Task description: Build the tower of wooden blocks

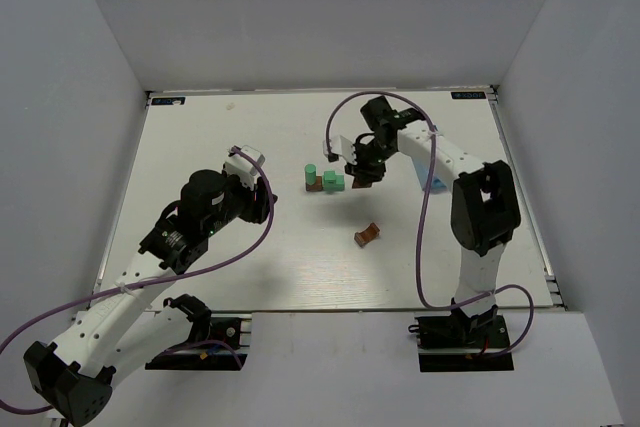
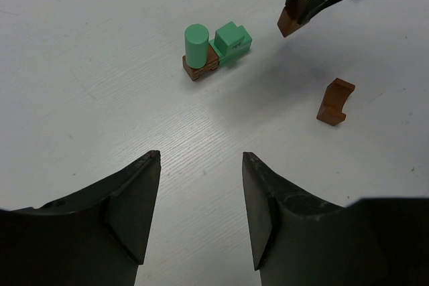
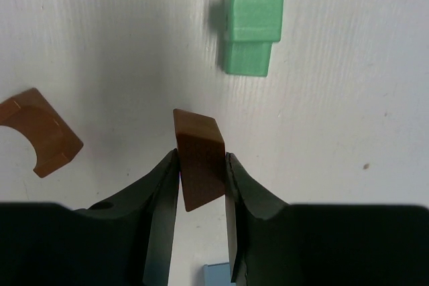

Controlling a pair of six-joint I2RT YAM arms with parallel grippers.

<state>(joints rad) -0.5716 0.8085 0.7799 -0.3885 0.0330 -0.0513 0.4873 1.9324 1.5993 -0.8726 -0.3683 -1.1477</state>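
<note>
The left pincer (image 2: 201, 155) was held partly open, with nothing in it, over the tabletop's (image 1: 250, 267) left half. A brown arch block (image 1: 367, 234) was laid near the middle. Farther back the tower (image 1: 322, 181) was seen: a green round block (image 2: 196, 43) on a brown base block (image 2: 200, 69), with a green block (image 2: 231, 39) beside it. Just right of it, a brown block (image 3: 199, 140) was pinched in the right pincer (image 3: 202, 157), up off the tabletop.

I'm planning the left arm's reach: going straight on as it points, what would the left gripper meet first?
Likely the green cylinder on its brown block, dead ahead of the open left gripper; it might touch the table first, since depth is unclear.
</note>
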